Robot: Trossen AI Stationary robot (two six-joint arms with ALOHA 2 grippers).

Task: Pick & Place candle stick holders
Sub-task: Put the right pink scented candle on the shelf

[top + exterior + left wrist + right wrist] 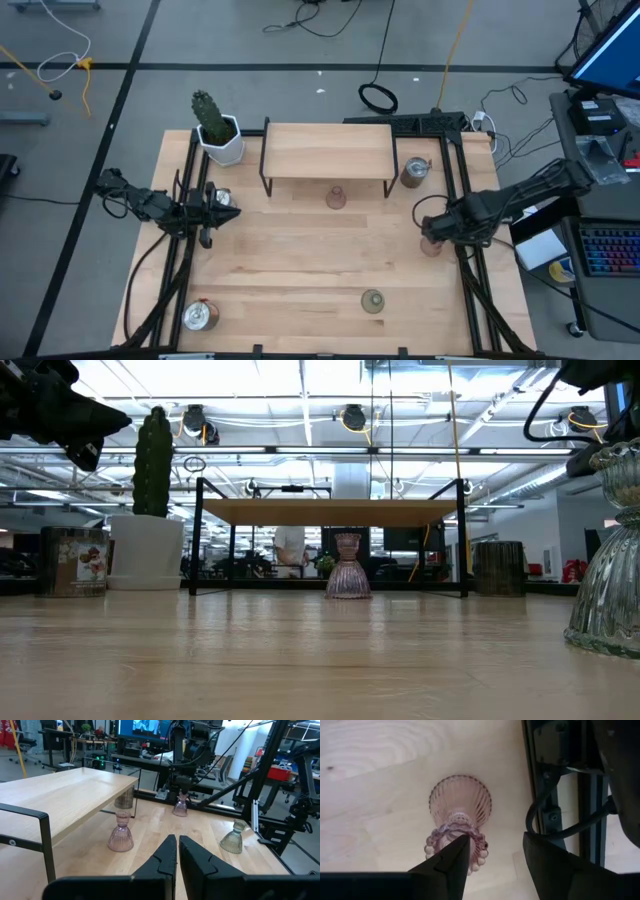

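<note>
I have the right end effector (432, 232) hanging at about 3 o'clock on the counter (300, 270), released, its fingers spread directly above a pale pink holder (460, 807). In the right wrist view 1 finger sits over the holder's beaded rim and the other is off to the side; I judge the approach is not yet lined up and nothing is gripped.

The left end effector (207, 238) waits at about 9 o'clock, clenched on nothing, its fingers nearly touching in the left wrist view.

I count 3 holders, all standing on the counter. A second pale pink holder (336, 197) stands just under the front edge of the small wooden shelf (328, 150), toward 12 o'clock. The olive-green holder (372, 300) is at about 5 o'clock. 1 silver cup (415, 172) is at about 1 o'clock beside the shelf, another silver cup (200, 315) at about 7 o'clock, and a third silver cup (222, 197) close to the left arm near 10 o'clock. The cactus pot (220, 135) sits at 11 o'clock.

The shelf top is bare. I cannot tell where the holders are meant to go, so I judge the task is at its start, with all 3 left.
</note>
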